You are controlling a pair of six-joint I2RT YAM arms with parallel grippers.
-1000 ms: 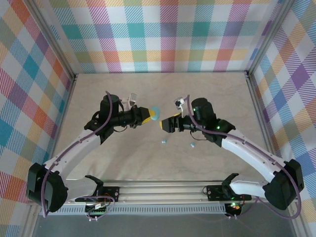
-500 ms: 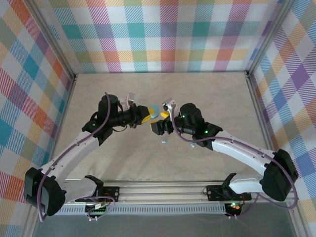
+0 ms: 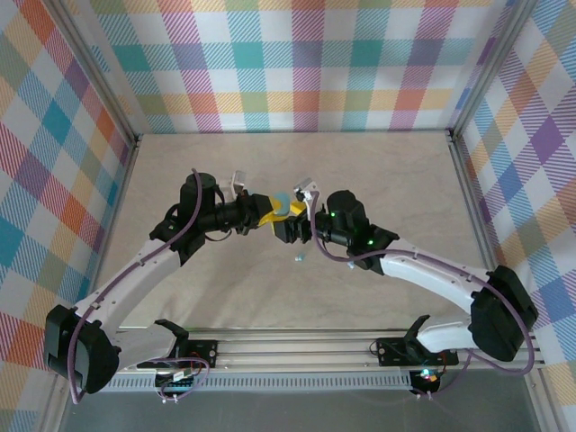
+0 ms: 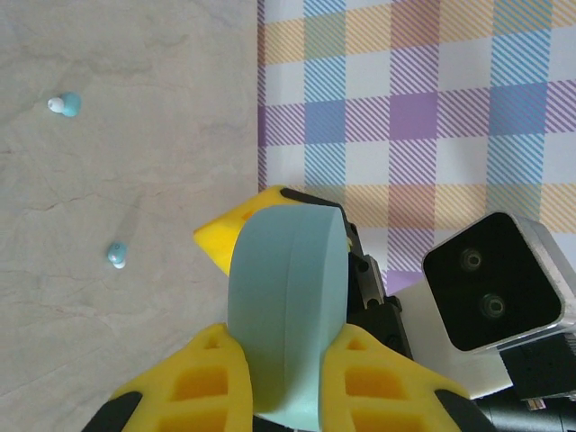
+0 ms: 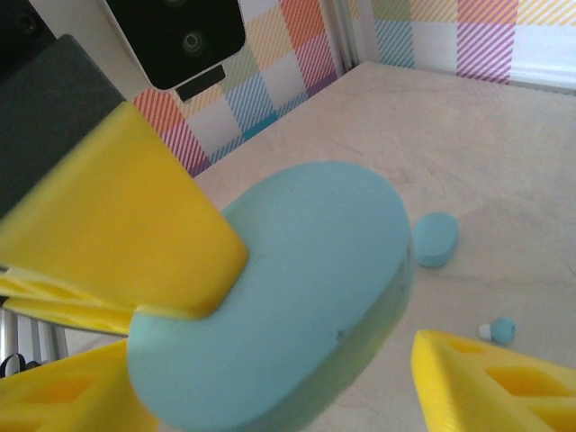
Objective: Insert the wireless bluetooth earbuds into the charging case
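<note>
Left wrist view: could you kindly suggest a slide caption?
Left gripper shut on the teal charging case, two earbuds lying on the table beyond.

A pale marbled desk (image 3: 225, 288) is lying flat, with bright plaid walls (image 3: 297, 63) enclosing it on three sides. Silver metal posts (image 3: 103, 72) are framing the corners, and a metal rail (image 3: 297, 346) is running along the near edge.

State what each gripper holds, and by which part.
Left gripper clamps the teal charging case by its two broad faces. Right gripper straddles its rim, jaws open, holding nothing.
</note>
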